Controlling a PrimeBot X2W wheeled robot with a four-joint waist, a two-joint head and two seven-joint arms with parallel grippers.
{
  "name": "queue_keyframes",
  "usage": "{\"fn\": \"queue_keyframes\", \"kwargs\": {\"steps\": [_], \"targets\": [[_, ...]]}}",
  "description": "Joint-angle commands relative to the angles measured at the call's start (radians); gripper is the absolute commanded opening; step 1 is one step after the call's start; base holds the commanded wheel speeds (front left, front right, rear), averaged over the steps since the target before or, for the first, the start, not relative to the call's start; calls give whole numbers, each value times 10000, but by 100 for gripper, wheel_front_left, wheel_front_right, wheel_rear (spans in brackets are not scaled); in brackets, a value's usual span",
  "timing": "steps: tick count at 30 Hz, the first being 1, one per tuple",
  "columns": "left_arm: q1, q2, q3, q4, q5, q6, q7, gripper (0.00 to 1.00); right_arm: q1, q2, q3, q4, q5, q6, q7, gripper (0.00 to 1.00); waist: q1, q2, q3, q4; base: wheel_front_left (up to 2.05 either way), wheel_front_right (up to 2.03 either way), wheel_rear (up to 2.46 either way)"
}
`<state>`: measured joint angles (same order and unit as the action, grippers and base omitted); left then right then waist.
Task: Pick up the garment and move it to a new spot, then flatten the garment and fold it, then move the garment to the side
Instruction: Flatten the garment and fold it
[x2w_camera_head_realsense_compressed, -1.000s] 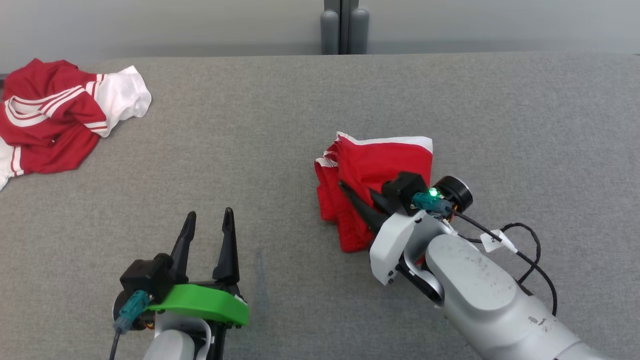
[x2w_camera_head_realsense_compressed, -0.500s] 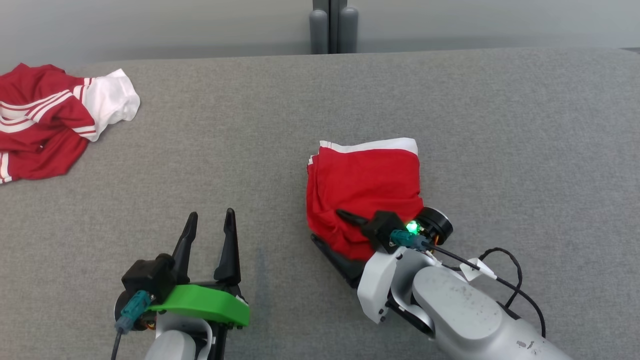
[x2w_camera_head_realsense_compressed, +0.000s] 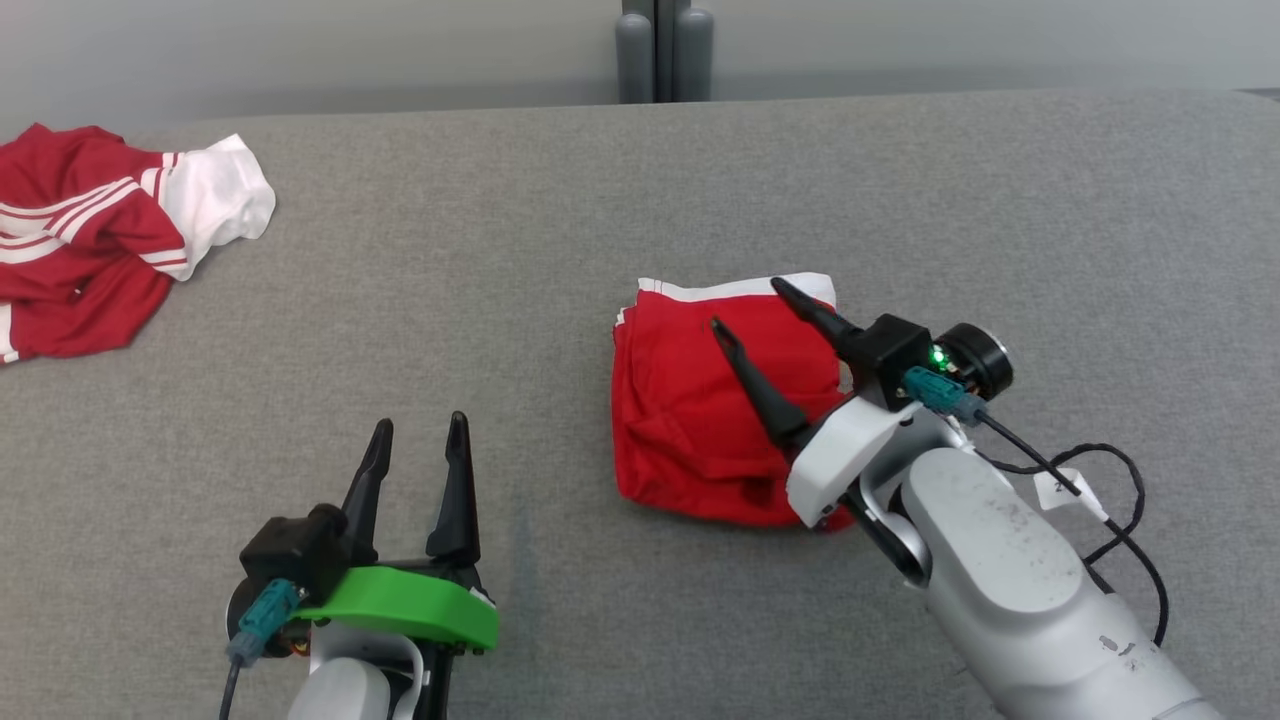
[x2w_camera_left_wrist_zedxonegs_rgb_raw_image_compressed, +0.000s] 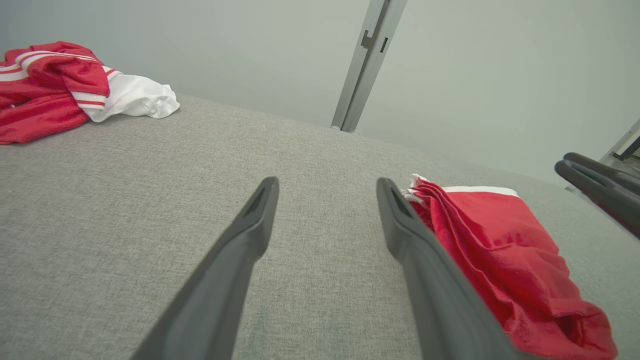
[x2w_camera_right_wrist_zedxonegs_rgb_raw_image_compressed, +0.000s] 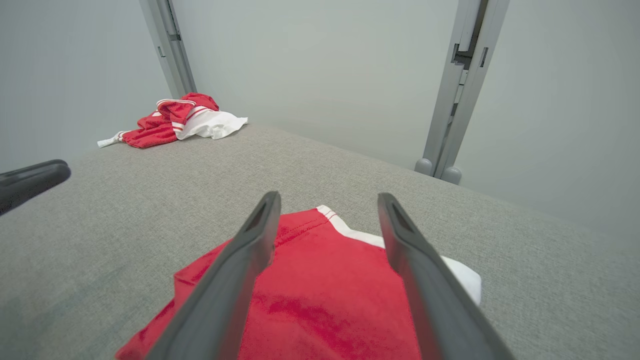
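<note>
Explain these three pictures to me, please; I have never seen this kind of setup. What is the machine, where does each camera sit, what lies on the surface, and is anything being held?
This is a wheeled robot with two arms, each ending in a gripper with two long dark fingers. The wide picture comes from a camera on its head, looking down at a grey surface covered in fabric. The other two come from cameras on the wrists, each looking along that arm's own fingers. The left gripper, the one with the green part, stands open over bare surface. The right gripper is open above a folded red garment with a white edge, and grips nothing. A second red and white garment lies crumpled at the far left. Nothing is held.
</note>
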<state>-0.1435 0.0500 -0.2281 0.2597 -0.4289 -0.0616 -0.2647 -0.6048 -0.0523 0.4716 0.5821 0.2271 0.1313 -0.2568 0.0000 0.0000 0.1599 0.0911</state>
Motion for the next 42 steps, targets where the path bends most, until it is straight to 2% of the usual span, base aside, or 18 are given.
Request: {"fn": "queue_keyframes", "kwargs": {"steps": [1,2,3,6,7,13,20,24,29,34,35,38,39,42], "targets": [[-147,11,7,-42,27,-19,5,100,101,-75,-220,110,-359,-11,-57,100,0,0,85,112,0,0,0],[-169,11,2,-54,23,-21,7,100,89,-95,-321,203,-608,-11,-63,100,0,0,119,160,0,0,0],[-204,11,-9,-63,21,-20,7,100,61,-105,-403,314,-881,-11,-68,49,0,0,168,216,0,0,0],[-261,12,-22,-85,8,-25,7,100,66,-89,-333,723,-1374,-11,-67,2,0,0,291,393,0,0,0],[-275,12,-19,-80,2,-22,7,100,75,-76,-199,902,-1490,-11,-72,0,0,0,329,453,0,0,0],[-393,12,15,-159,-37,-8,5,100,32,-7,821,1707,-1551,-11,-89,0,0,0,508,757,0,0,0],[-421,12,-9,-208,-87,10,7,100,65,-13,2583,1594,-793,-11,-94,0,0,0,634,969,0,0,0],[-446,12,-40,-201,-131,59,7,100,-130,-9,3255,1865,-507,-11,-95,0,0,0,657,1001,0,0,0],[-378,12,31,-193,-92,62,5,100,-284,2,3443,1685,-263,-11,-96,0,0,0,544,872,0,0,0],[-319,14,147,-219,130,-100,7,100,-221,-1,2877,762,-258,-11,-97,0,0,0,230,573,0,0,0],[-322,12,167,-214,173,-120,7,100,-165,-5,2658,570,-303,-11,-97,6,0,0,161,512,0,0,0],[-348,12,210,-129,424,-252,5,100,182,-6,1762,27,-404,-11,-95,49,0,0,-105,283,0,0,0],[-349,12,214,-103,459,-283,7,100,289,-6,1476,-70,-477,-11,-96,98,0,0,-186,211,0,0,0],[-321,12,232,1,588,-384,7,100,737,-5,321,-384,-730,-11,-96,100,0,0,-446,-53,0,0,0]]}}
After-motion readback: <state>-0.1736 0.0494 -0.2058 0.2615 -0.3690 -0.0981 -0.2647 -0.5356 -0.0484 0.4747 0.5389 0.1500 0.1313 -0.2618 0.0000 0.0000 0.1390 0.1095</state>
